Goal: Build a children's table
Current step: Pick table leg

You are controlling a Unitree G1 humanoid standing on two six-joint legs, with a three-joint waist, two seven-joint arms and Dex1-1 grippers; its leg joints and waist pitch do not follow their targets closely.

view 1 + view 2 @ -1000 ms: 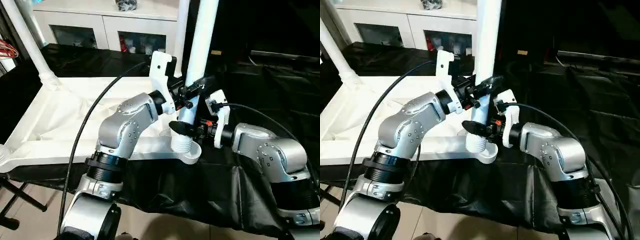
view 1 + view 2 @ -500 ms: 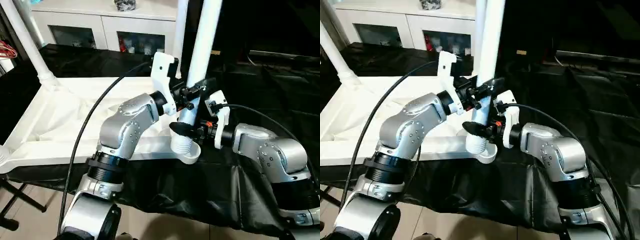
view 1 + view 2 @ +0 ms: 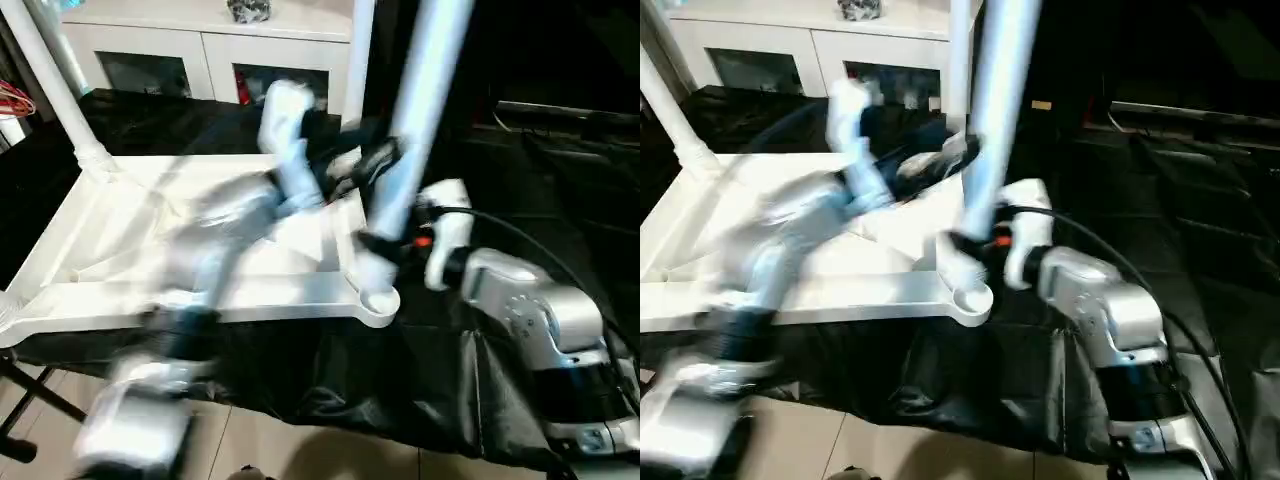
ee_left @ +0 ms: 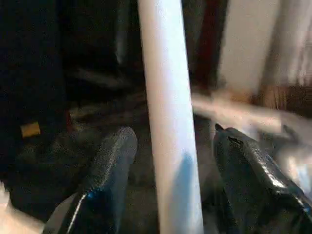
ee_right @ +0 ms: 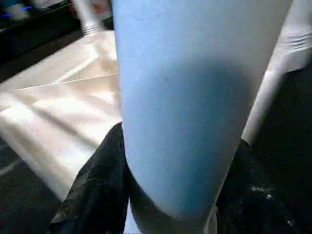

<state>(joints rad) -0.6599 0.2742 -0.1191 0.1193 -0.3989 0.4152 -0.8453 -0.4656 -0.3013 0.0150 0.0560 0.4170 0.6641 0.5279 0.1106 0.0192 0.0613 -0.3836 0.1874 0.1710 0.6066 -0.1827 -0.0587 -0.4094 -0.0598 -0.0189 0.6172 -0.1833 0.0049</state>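
1. Leg [image 3: 425, 110] in hand, tilted with its top leaning to the robot's right, lower end just at the near-right corner socket [image 3: 380, 300] of the table top [image 3: 120, 290]; cannot tell whether the end sits in the socket or hovers over it.
2. Table top lying underside up on the black cloth [image 3: 380, 390], with one fitted leg [image 3: 60, 90] upright at the far-left corner and another [image 3: 358, 50] rising at the far side.
3. Right gripper [image 3: 392, 243] clamped low on the leg, black fingers pressed to both sides of it in the right wrist view.
4. Left gripper [image 4: 170, 161] higher up the leg, released: fingers [image 4: 109, 165] spread on either side of the shaft with a gap to each.
5. Step in hand, by judgement: seating this leg in the near-right socket.
6. To do it well, bring the leg upright first, so that its axis matches the socket's; a tilted end is likely to jam or cross the thread.
7. Close the left gripper on the shaft before turning or pressing, since the low grip alone gives little hold over so long a leg.
8. Press straight down along the leg, not sideways; the top lies near the cloth's edge and could slide.
9. Beyond the table, white cabinet [image 3: 200, 50] well apart at the back, of no concern to the step.
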